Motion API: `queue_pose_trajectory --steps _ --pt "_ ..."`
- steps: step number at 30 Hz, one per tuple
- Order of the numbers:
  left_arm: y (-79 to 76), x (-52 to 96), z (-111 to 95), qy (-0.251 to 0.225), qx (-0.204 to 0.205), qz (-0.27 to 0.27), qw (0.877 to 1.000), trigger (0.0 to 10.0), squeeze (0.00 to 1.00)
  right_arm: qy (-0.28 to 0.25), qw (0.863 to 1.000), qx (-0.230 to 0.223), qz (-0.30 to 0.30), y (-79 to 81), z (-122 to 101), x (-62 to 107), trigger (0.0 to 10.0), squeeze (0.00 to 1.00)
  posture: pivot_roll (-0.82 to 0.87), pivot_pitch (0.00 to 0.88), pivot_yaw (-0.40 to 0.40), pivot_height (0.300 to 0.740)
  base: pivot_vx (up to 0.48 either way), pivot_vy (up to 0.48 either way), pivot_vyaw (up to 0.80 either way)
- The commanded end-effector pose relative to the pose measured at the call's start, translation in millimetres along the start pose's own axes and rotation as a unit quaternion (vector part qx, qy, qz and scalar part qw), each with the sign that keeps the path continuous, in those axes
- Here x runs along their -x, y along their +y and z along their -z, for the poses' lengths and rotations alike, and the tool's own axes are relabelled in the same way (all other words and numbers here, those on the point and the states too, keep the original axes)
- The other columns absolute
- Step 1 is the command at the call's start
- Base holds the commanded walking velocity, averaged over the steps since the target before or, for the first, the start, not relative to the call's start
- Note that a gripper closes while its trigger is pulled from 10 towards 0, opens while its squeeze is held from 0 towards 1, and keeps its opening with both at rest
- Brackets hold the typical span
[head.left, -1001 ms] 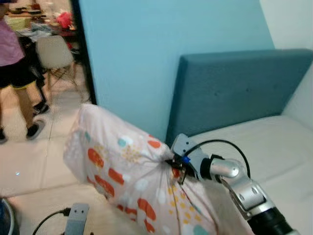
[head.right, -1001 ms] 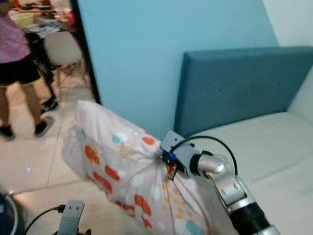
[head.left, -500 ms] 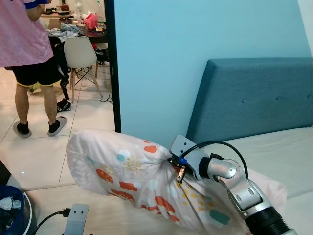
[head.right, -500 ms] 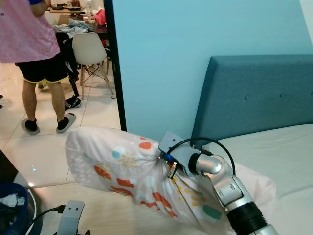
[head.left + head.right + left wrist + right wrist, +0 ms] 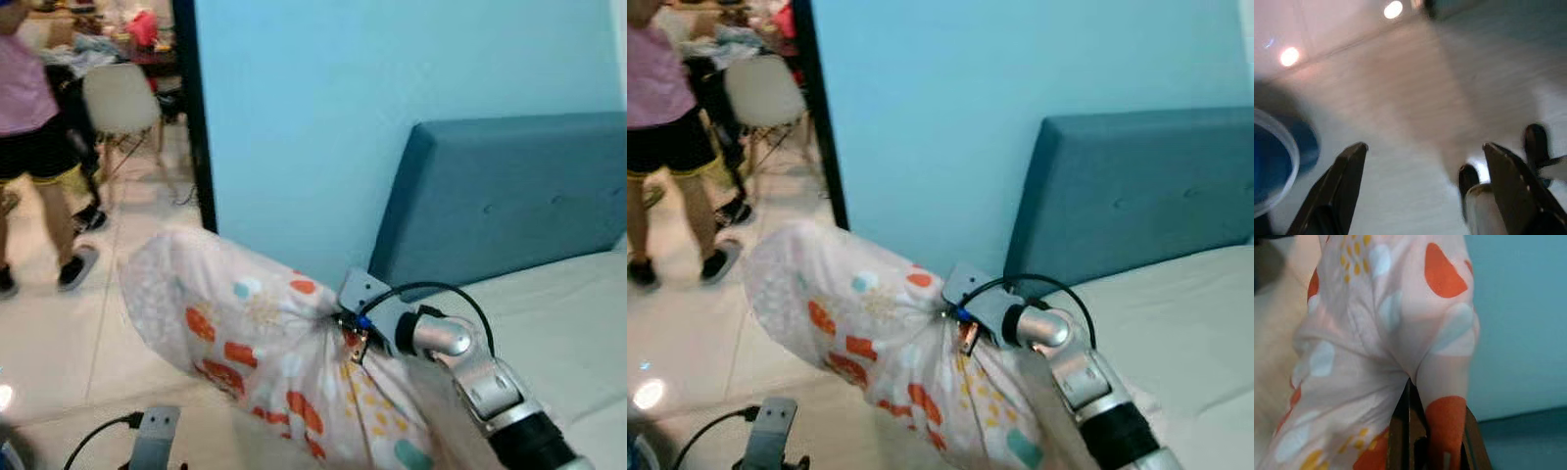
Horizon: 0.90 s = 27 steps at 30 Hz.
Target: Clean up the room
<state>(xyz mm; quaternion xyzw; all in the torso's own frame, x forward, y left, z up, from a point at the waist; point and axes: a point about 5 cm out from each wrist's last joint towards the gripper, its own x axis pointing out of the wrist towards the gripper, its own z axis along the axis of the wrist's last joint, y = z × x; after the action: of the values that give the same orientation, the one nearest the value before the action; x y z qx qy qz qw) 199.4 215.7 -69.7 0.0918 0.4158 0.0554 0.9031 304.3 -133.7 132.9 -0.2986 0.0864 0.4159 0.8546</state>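
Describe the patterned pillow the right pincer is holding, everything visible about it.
The pillow is soft and plump, in a thin pale pink case printed with orange-red blobs, white and teal spots and small yellow dots. The right pincer is shut on a bunched fold of its fabric, puckering the cloth into radiating wrinkles. It hangs lifted in front of the light blue wall, beside the teal headboard, its free end reaching toward the doorway.

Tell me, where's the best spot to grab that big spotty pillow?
Probably where the right gripper has it: a bunched fold of cover near the middle of the pillow's upper edge, reached from the bed side. The pillow looks too fat for two thin fingers, but its loose cover puckers into a thin ridge. The wrist view shows the fingers shut on that ridge.
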Motion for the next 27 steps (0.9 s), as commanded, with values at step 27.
queue_pose_trajectory --steps 27 --pt "-3.6 2.0 11.0 0.025 -0.003 0.007 1.000 10.0 0.00 -0.025 0.999 0.031 0.015 -10.2 -12.1 4.7 10.0 0.00 -0.02 0.000 -0.063 0.740 0.273 -0.078 0.00"
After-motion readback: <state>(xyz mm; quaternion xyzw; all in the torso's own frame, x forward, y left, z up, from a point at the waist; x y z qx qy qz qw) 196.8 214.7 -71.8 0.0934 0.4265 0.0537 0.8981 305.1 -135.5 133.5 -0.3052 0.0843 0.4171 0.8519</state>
